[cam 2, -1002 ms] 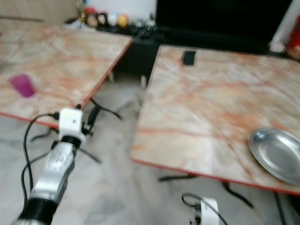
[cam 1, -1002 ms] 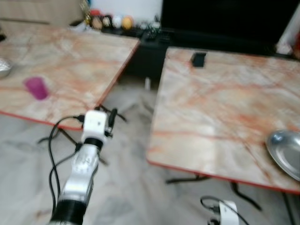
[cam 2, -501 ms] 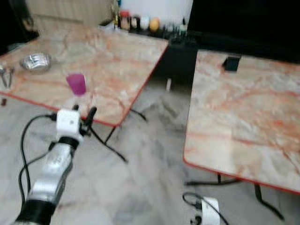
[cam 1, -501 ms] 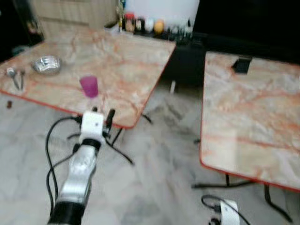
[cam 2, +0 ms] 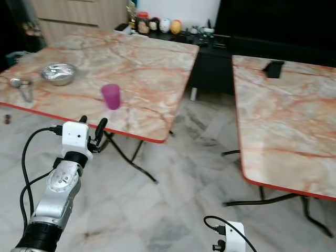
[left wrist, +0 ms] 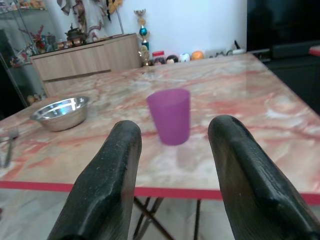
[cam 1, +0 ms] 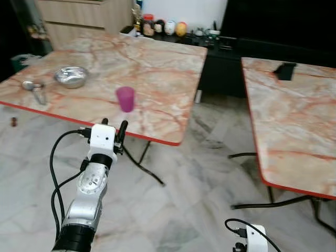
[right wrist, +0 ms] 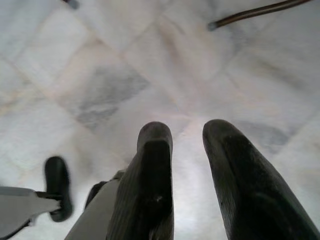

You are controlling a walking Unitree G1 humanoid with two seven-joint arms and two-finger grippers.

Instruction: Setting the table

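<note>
A purple cup (cam 1: pixel 125 98) stands upright near the front edge of the left marble table (cam 1: pixel 157 68). Farther left on that table sit a steel bowl (cam 1: pixel 71 76) and some metal cutlery (cam 1: pixel 32 86). My left gripper (cam 1: pixel 114 123) is raised in front of the table edge, just short of the cup. In the left wrist view it is open, its fingers (left wrist: pixel 107 180) framing the cup (left wrist: pixel 170 116), the bowl (left wrist: pixel 61 112) off to the left. My right gripper (right wrist: pixel 187 131) hangs low over the floor, its fingers apart and holding nothing.
A second marble table (cam 1: pixel 294 121) stands on the right with a black flat object (cam 1: pixel 285 70) at its far end. A floor gap (cam 1: pixel 210 157) runs between the tables, crossed by black folding legs (cam 1: pixel 147 165). Behind are a low black cabinet (cam 1: pixel 220 58) and a wooden sideboard (cam 1: pixel 79 18).
The camera has swung left: the left table with cup, bowl and cutlery has come fully into view, and the steel plate on the right table has left it. The arms keep their pose.
</note>
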